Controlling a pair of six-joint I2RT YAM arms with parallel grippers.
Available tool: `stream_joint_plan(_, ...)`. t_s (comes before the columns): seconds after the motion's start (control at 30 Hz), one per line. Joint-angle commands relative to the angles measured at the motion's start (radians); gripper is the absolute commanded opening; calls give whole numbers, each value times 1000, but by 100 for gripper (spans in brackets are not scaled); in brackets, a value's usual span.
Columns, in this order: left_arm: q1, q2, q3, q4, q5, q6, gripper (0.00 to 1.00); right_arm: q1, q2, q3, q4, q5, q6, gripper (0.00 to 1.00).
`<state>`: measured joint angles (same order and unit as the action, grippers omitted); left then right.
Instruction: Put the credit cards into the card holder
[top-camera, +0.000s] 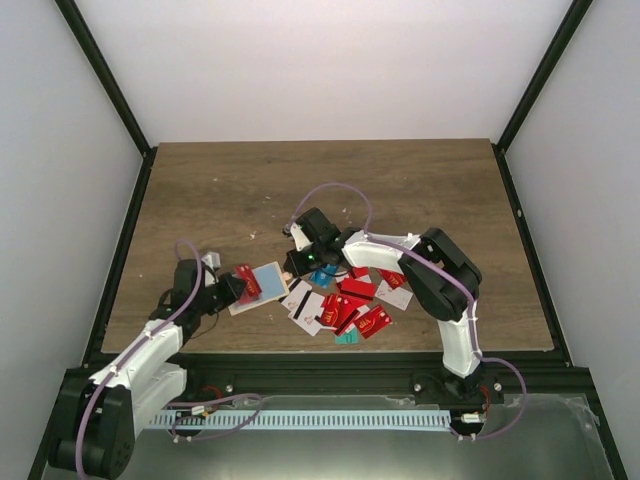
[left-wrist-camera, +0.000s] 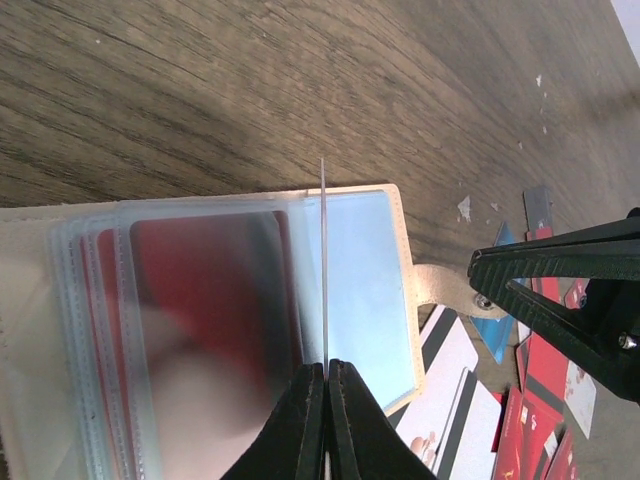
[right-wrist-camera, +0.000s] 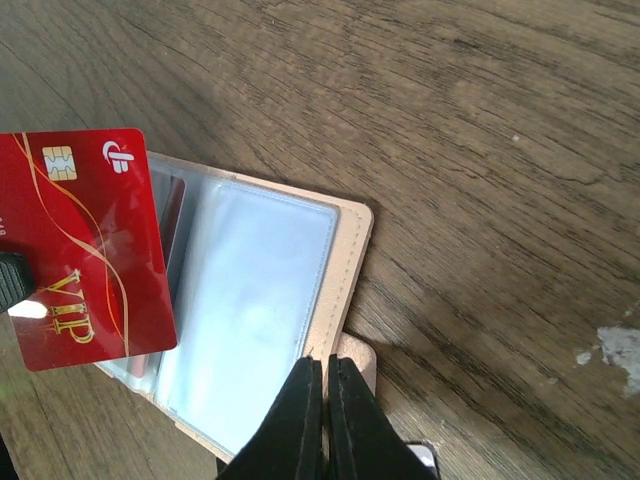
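Clamping a thin, stiff, likely slippery card (right-wrist-camera: 85, 250) edge, left end effector (left-wrist-camera: 325, 375) is closed tight; right end effector (top-camera: 293, 265), closed on the holder's tab, sits at holder's (top-camera: 265, 282) two o'clock.

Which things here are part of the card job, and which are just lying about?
Job:
- holder, lying open
- red card, pinched in left end effector
- heap of cards
- right end effector, shut, at the holder's right edge

Not job:
- table
- purple cables
- white flecks on the wood
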<state>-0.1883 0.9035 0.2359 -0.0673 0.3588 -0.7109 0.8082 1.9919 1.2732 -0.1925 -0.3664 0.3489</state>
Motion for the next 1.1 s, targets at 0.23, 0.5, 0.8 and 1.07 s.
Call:
stream_joint_plan(0.23,6,-20,-7,7,3,-24,4,-5,12,-7,21,-25,18,1)
stream_joint_plan(0.5,6,5,-30,21,-9,-25,4,-4,11,-9,22,-30,20,1)
stream_joint_plan(0.8,6,49,-48,52,-8,-21,4,-4,18,-17,25,-48,31,1)
stream_joint_plan(1.07,6,34,-71,81,5,-43,4,-4,26,-20,31,-73,49,1)
